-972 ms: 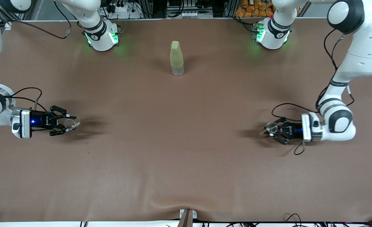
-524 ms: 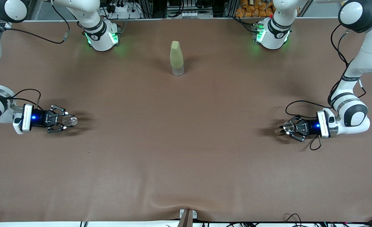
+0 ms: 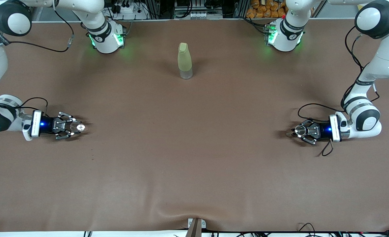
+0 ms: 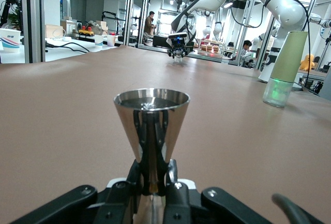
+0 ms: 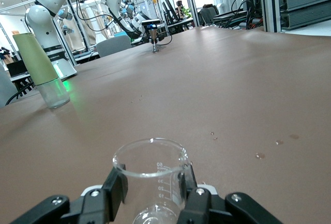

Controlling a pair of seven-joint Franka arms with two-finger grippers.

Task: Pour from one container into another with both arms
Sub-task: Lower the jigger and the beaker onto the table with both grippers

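The tiny clear glass cup point(image 5: 153, 175) stands upright between the fingers of my right gripper point(image 5: 153, 193), which is shut on its sides. In the front view this right gripper point(image 3: 71, 127) and the glass cup point(image 3: 79, 127) sit low over the cloth at the right arm's end of the table. My left gripper point(image 4: 153, 182) is shut on the narrow waist of the silvery hourglass measuring cup point(image 4: 151, 123), held upright. In the front view the left gripper point(image 3: 301, 130) and the metal cup point(image 3: 300, 129) hang low at the left arm's end.
A tall yellow-green bottle point(image 3: 184, 61) stands upright mid-table, close to the robots' bases, and shows in both wrist views point(image 4: 283, 69) point(image 5: 39, 69). The brown cloth point(image 3: 194, 158) lies bare between the two grippers, with a slight fold at its front edge.
The left gripper has drawn back toward its own end of the table with the metal cup. The right gripper has turned a little, the glass cup moving down closer to the table. Both grips hold.
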